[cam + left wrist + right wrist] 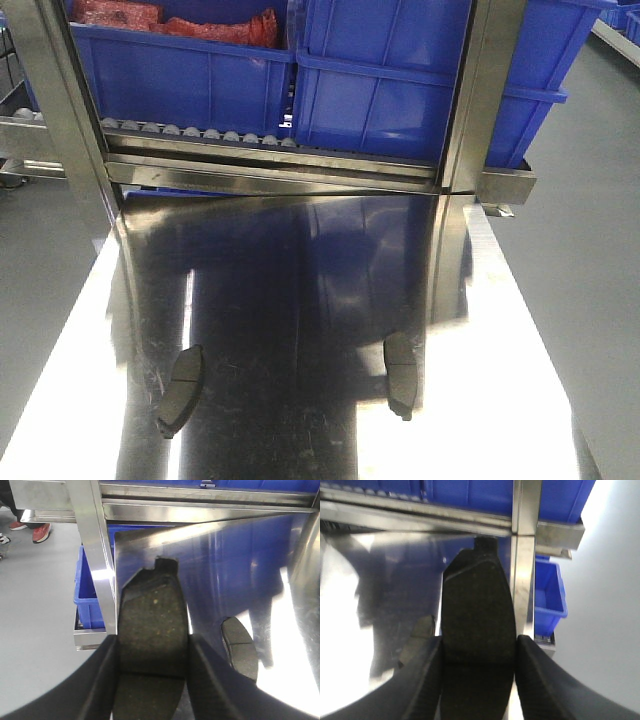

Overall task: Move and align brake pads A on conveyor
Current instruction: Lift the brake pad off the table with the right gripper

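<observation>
Firstly, risk at left gripper [152, 642]: the left-held brake pad [152, 605] is pinched only by its long edges and reaches well past the fingertips. A quick swing could probably make it pivot or slide out.
Risk at left upright post [95, 555]: in the wrist view it stands just beside the held pad's far end, so a careless turn might clip it.
Risk on steel tabletop [300, 300]: the left lying brake pad [180, 385] and right lying brake pad [401, 372] rest loose on a slick mirror surface. A low pass could knock them askew.
Risk at right upright post [522, 580]: it runs close along the right-held brake pad [477, 595], with the same likely hazard.
Risk of misplacement: the conveyor appears only in part, beyond the tabletop's far edge, so the set-down spot cannot be fully checked from here.
Left gripper pose: narrow, clamped on both sides of its pad near the middle groove, aimed at the tabletop's far edge under the blue bins [200, 85]. The pad hangs clear of the steel.
Lying pads, position: one in the left half and one in the right half of the tabletop, well apart, both nearer the near edge, long axes running near to far.
Right gripper [479, 642] pose: narrow, gripping its pad's long edges and also aimed at the far edge. Its pad likewise hangs clear.
</observation>
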You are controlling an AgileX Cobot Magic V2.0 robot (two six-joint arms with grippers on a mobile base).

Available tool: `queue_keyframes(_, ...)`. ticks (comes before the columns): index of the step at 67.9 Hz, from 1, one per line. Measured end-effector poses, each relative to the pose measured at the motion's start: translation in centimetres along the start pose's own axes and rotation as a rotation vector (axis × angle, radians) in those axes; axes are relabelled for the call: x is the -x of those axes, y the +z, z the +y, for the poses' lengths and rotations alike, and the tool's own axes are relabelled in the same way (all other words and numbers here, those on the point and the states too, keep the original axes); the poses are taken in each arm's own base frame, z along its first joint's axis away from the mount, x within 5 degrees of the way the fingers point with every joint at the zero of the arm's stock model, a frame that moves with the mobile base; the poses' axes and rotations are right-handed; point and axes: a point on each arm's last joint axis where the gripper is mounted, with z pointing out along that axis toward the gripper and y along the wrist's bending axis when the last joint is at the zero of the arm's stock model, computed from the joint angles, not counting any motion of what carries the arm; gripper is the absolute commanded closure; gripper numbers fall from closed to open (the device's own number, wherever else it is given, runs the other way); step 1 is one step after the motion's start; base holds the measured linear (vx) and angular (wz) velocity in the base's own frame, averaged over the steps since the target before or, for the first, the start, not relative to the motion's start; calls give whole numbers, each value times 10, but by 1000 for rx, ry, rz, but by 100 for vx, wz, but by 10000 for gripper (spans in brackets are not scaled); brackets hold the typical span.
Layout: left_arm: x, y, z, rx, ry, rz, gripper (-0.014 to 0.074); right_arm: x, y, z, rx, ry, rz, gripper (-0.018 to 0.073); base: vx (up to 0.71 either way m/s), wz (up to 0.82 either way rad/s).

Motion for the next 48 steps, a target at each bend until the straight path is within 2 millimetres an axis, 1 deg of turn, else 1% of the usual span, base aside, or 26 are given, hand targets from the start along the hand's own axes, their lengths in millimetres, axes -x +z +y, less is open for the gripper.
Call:
queue_keyframes(10,0,0,0,0,0,0,603,-2,-4,0,6,6,-49,566,0,0)
queue_keyframes(48,0,0,0,0,0,0,603,-1,-4,1,8,9,-55,566,0,0)
